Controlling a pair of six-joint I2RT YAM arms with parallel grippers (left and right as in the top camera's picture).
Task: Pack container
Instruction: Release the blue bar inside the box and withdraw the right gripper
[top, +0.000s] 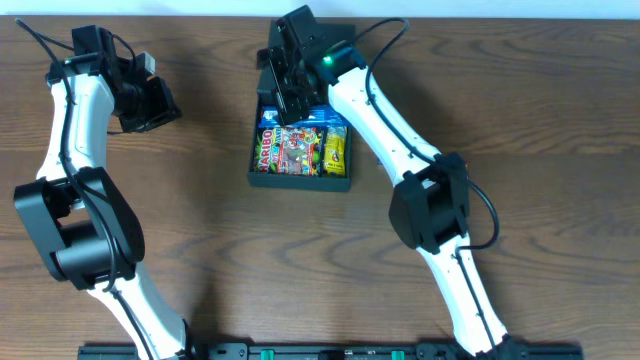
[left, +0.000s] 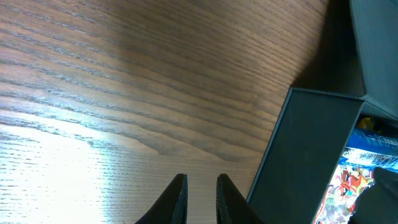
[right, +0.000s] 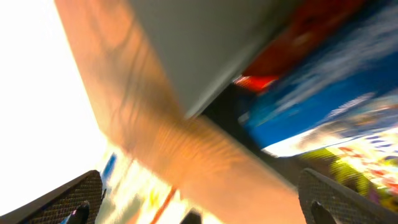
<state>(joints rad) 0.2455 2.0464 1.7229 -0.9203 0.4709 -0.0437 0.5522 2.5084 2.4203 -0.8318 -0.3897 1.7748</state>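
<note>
Your right gripper (right: 208, 193), jaws spread wide, hangs over the far end of the container (top: 300, 183).
The container lies mid-table toward the far edge, open side up, its long axis running near-to-far. Your left gripper (left: 201, 180) sits well apart, its fingers nearly together on nothing. The right arm hides the box's far part, and motion blur smears the snack packets (top: 290, 148).

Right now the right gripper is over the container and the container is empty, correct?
Not empty. The container under the right gripper holds colourful snack packets, one of them a yellow packet. The overhead view shows them; the right gripper is indeed over it.
</note>
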